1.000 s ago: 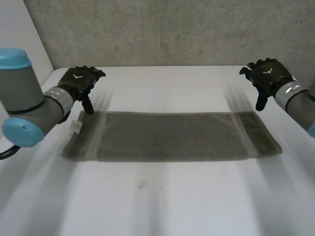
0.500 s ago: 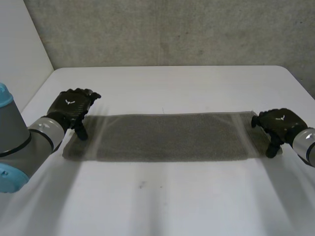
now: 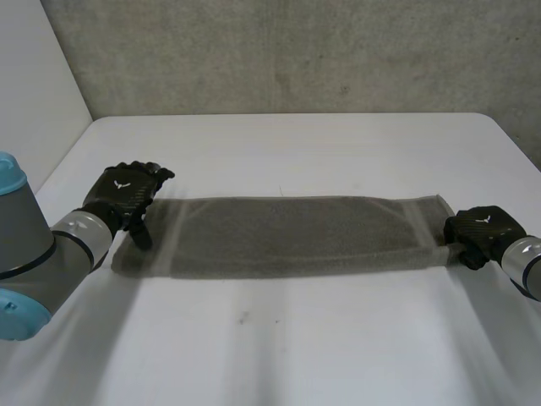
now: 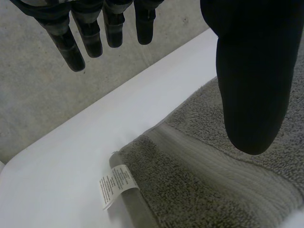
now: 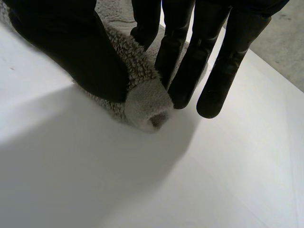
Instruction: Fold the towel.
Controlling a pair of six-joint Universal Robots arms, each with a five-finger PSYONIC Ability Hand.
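One towel point(image 3: 287, 237): grey, spread flat as a long strip, left to right across the white worktop point(image 3: 296, 347).
Left hand point(image 3: 127, 193): over the towel's left short edge. Its fingers point(image 4: 71, 47) are straight and spread, holding nothing. The thumb sits just above the cloth; contact is unclear from the wrist view.
Right hand point(image 3: 482, 230): at the right end, towards the near corner. Fingers and thumb are pinched on the towel edge, with cloth bunched into a small roll between them.
Care label point(image 4: 116, 184): white, sticks out from the left end's edge and lies on the worktop.
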